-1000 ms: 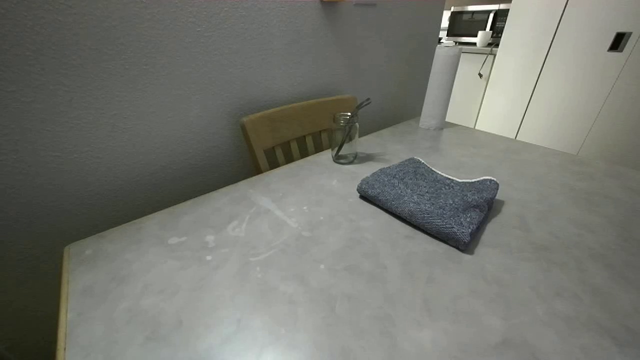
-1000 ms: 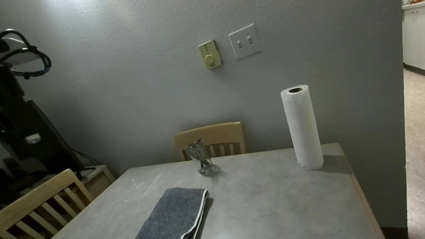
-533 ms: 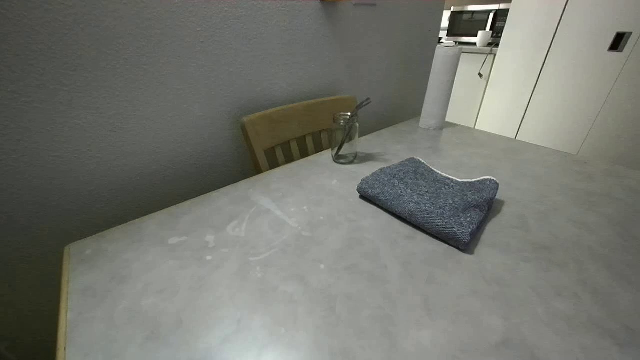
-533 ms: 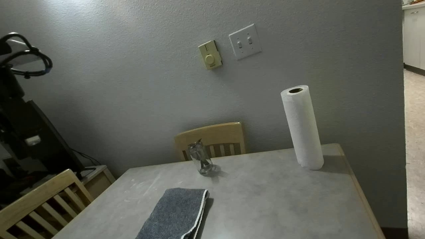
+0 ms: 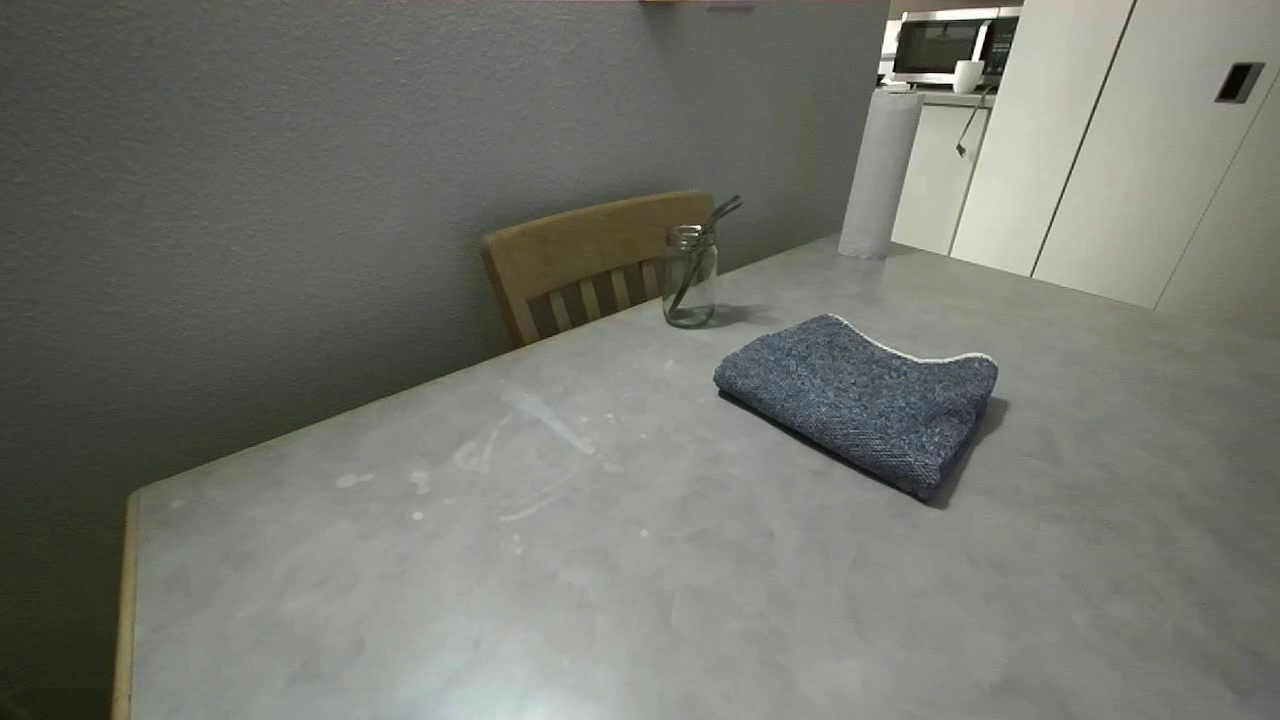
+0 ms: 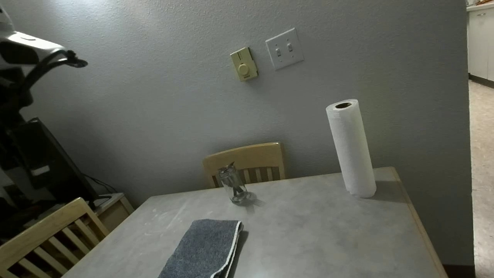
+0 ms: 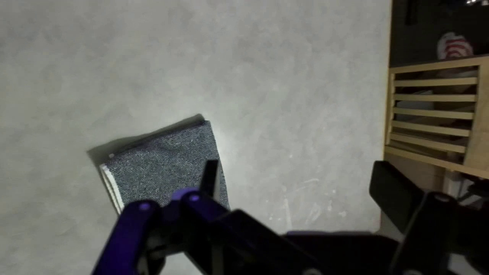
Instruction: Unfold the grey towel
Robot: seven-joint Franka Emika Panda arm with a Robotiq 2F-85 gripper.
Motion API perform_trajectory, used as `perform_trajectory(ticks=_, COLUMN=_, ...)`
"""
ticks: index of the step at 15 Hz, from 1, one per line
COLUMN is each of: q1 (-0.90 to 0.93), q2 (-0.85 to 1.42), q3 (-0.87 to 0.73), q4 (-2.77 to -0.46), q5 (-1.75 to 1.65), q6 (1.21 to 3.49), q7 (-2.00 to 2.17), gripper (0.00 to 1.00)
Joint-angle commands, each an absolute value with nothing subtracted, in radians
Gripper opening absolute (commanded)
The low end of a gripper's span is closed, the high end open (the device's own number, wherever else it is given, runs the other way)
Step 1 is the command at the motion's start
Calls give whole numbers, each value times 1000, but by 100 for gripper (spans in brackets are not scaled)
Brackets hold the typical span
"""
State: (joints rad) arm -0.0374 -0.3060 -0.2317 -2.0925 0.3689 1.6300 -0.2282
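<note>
The grey towel (image 5: 860, 405) is a folded dark blue-grey cloth with a pale hem along one edge. It lies flat on the table. It also shows in an exterior view (image 6: 206, 245), cut off by the bottom edge, and in the wrist view (image 7: 160, 166), where a finger covers part of it. The striped band does not show. My gripper (image 7: 295, 170) is wide open with nothing between the fingers. In the wrist view it hangs above the table, with one finger overlapping the towel's edge. The gripper is out of view in one exterior view and partly in view at the left edge of the other.
A glass jar (image 5: 690, 280) with thin utensils stands behind the towel. A white paper towel roll (image 6: 352, 148) stands near the table's far corner. Wooden chairs (image 6: 247, 156) stand at the table (image 6: 308, 216) edges. Part of the arm (image 6: 32, 48) shows at the upper left by the wall.
In an exterior view the arm at the upper left has moved; its pale link and cable now reach farther right. The towel, jar and paper roll have not moved.
</note>
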Motion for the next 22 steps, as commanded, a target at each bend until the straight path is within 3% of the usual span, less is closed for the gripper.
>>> perform_trajectory(ticks=1, q1=-73, q2=-257, q3=-308, q4=-2060, q5=518, q6=1512, q7=-364, gripper=100)
perform_trajectory(ticks=8, q1=-90, q2=-269, q3=-251, q4=-2086, q5=437, q6=1581, q7=-325, gripper=100)
perform_trajectory(ticks=22, q1=-195, q2=71, q3=-283, q4=-2081, q5=512, q6=1622, q7=-510, gripper=100)
